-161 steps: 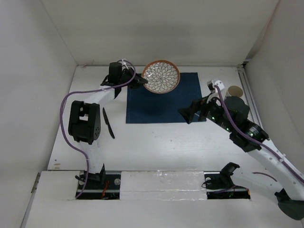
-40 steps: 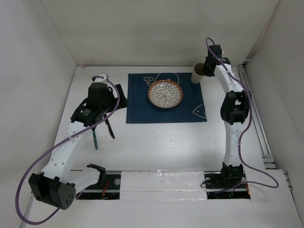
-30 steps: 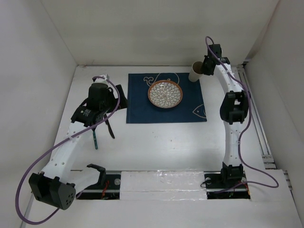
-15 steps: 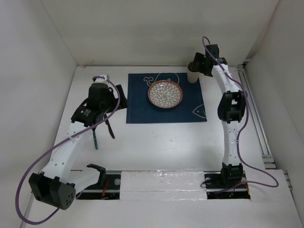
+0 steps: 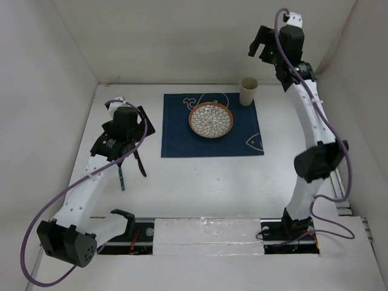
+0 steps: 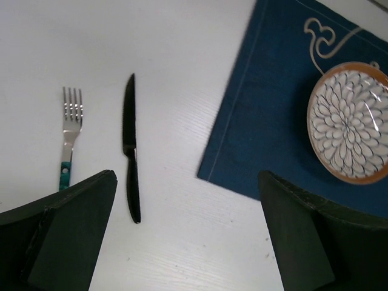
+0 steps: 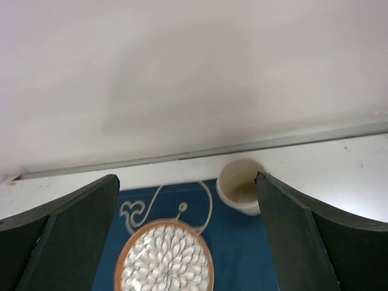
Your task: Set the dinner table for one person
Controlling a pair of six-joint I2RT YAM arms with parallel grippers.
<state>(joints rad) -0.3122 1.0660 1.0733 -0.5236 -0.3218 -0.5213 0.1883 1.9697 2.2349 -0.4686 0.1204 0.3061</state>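
Observation:
On the white dinner table (image 5: 200, 182) lies a navy placemat (image 5: 209, 140) with a petal-patterned plate (image 5: 210, 119) on its far half. A beige cup (image 5: 247, 91) stands upright at the mat's far right corner. My right gripper (image 5: 259, 45) hangs open high above and in front of the cup, holding nothing; its wrist view looks down on the cup (image 7: 239, 185) and plate (image 7: 163, 260). A black knife (image 5: 139, 162) and a teal-handled fork (image 5: 121, 177) lie left of the mat. My left gripper (image 5: 144, 120) hovers open above the table between knife (image 6: 129, 145) and placemat (image 6: 273, 121), empty.
White walls close in the table at the back and both sides. A metal rail (image 5: 327, 139) runs along the right edge. Both arm bases sit on the near ledge (image 5: 206, 233).
My right gripper opened, let go of the cup at the mat's far right corner, and rose up and back. The left gripper shifted slightly to the left.

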